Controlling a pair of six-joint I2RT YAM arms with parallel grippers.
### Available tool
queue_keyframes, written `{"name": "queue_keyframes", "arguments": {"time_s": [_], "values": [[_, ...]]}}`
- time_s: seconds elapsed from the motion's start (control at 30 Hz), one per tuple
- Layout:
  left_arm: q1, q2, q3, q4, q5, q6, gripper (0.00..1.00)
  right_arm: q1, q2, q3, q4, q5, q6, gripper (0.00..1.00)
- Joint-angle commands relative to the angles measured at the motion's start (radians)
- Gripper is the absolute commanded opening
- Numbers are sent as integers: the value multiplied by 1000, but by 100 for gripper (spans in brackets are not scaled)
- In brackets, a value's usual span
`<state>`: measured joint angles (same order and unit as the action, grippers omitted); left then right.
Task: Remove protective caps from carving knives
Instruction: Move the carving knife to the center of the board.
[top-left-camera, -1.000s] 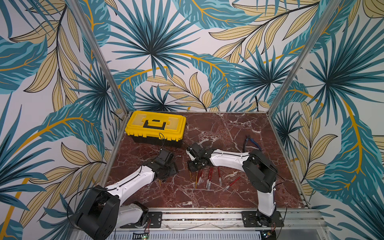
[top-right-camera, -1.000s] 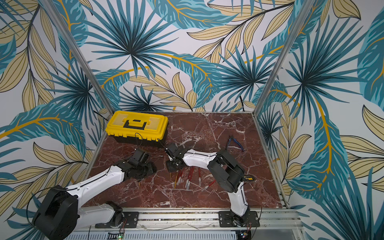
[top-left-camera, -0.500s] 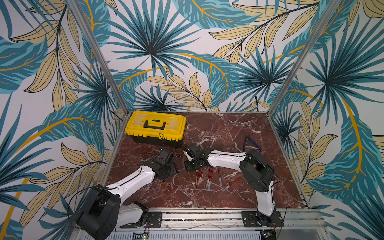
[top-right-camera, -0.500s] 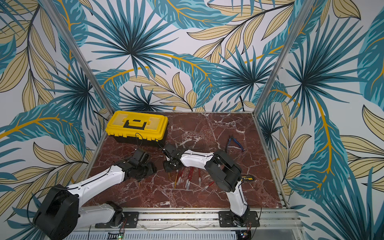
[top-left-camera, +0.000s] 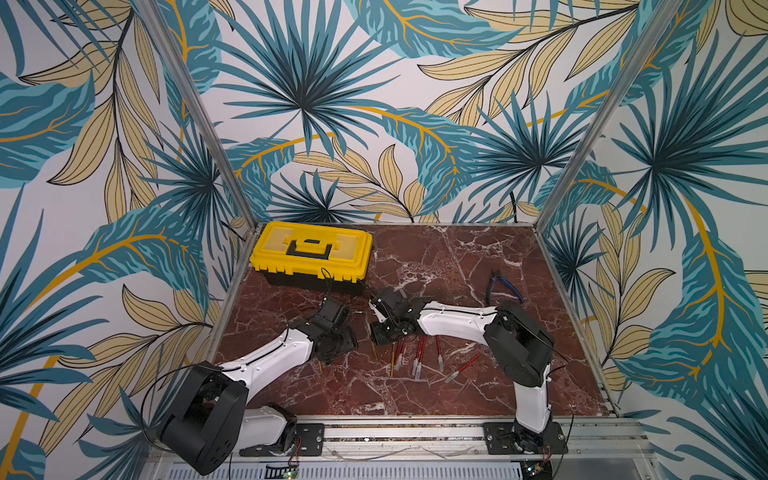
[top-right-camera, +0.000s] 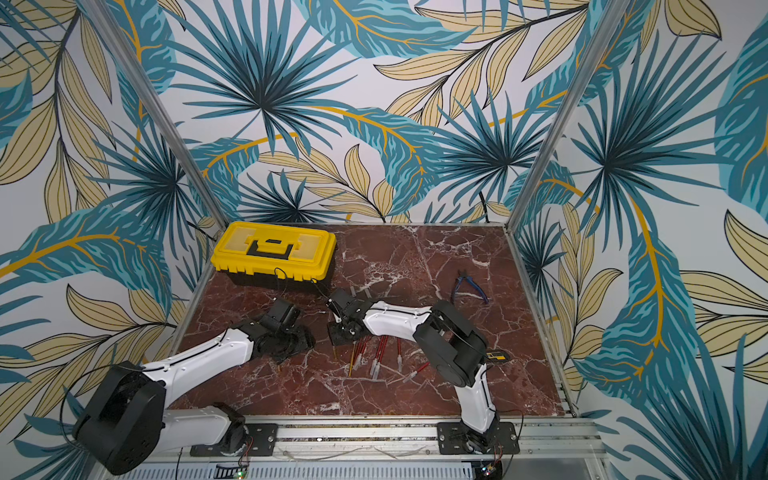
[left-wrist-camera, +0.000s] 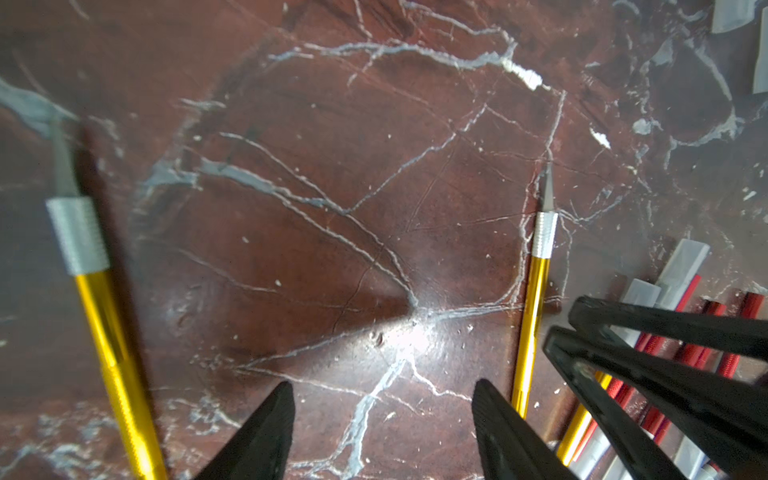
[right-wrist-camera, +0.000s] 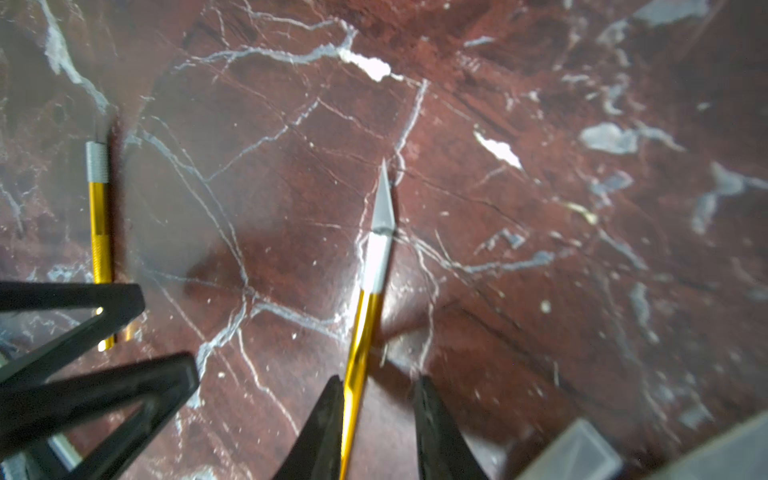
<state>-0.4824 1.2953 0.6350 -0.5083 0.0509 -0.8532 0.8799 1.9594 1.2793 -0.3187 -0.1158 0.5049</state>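
While R tool (right-wrist-camera: 377, 384) gapes, yellow knife (right-wrist-camera: 365, 316) btwn jaws.

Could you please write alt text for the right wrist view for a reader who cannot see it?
A yellow-handled carving knife, blade bare, runs between the parted fingers of the right gripper, close against one finger, over the red marble table. A second uncapped yellow knife lies apart, beyond the left gripper's black fingers.

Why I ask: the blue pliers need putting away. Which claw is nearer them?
Right. The right claw hangs near the middle, the pliers farther back on its right; the left claw lies farther left.
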Motion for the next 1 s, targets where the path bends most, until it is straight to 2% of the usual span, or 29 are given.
{"name": "queue_keyframes", "arguments": {"time_s": [0.0, 0.2, 0.47, 0.57, 0.83, 0.97], "values": [[-4, 18, 19, 22, 10, 5, 71, 4, -90, -39, -15, 21, 8, 32], [-100, 78, 71, 21, -39, -22, 72, -17, -234, -121, -17, 25, 20, 30], [-159, 201, 133, 21, -83, -91, 70, -70, -382, -230, -14, 23, 24, 25], [-170, 220, 154, 21, -90, -99, 69, -118, -414, -264, -5, 23, 22, 25], [-180, 292, 215, -8, -102, -122, 68, -149, -438, -322, 26, -5, 24, 25], [-189, 340, 250, -46, -128, -126, 59, -157, -445, -340, 48, -19, 27, 25]]}}
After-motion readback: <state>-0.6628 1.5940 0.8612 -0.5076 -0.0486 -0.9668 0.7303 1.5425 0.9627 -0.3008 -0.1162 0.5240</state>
